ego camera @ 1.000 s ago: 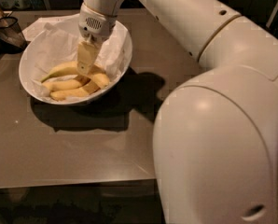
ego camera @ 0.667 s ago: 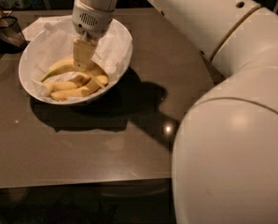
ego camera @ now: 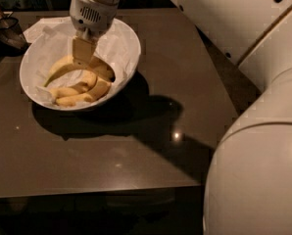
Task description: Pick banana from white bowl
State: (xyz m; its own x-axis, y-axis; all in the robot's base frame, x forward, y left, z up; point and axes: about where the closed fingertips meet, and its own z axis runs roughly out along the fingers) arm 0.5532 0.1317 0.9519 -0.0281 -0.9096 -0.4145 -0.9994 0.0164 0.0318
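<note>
The white bowl (ego camera: 132, 47) stands at the table's back left, lined with crumpled white paper. The banana (ego camera: 59, 69), long and curved, arcs across the bowl above two shorter, paler bananas (ego camera: 80, 96). My gripper (ego camera: 82, 58) reaches down into the bowl from above. Its tan fingers (ego camera: 82, 49) are closed on the middle of the banana's arc. The banana's ends stick out to either side of the fingers.
The brown table (ego camera: 136, 155) carries the bowl. A dark holder (ego camera: 4, 31) stands at the far left edge, close to the bowl. My large white arm links (ego camera: 263, 170) fill the right side of the view.
The gripper has shifted slightly within the bowl and now sits on the long banana, which shows as a raised arc above the other two. My arm has swung right.
</note>
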